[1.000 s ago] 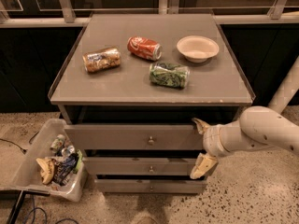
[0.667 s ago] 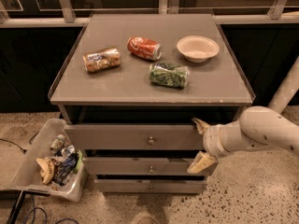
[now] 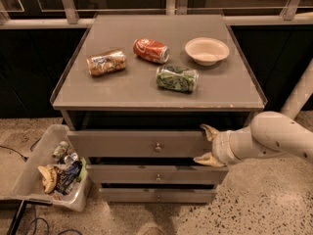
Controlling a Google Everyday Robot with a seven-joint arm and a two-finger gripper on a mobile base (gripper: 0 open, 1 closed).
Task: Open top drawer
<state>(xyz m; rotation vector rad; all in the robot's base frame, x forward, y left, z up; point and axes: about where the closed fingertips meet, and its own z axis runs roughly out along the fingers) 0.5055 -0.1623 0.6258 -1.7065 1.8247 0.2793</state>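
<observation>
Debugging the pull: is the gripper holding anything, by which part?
The gripper has open jaws straddling the right end of the wide grey-brown top drawer front, not its round knob; a clamp cannot be told.

A grey tabletop (image 3: 234, 89) carries three cans lying on their sides and an upright white bowl (image 3: 207, 50) at right: a gold can (image 3: 106, 62) at left, a red can (image 3: 151, 50) mid-table, a green can (image 3: 177, 78) nearest the front. Below, the gripper (image 3: 208, 145), fingers spread, sits at the right end of the top drawer (image 3: 127, 143).
</observation>
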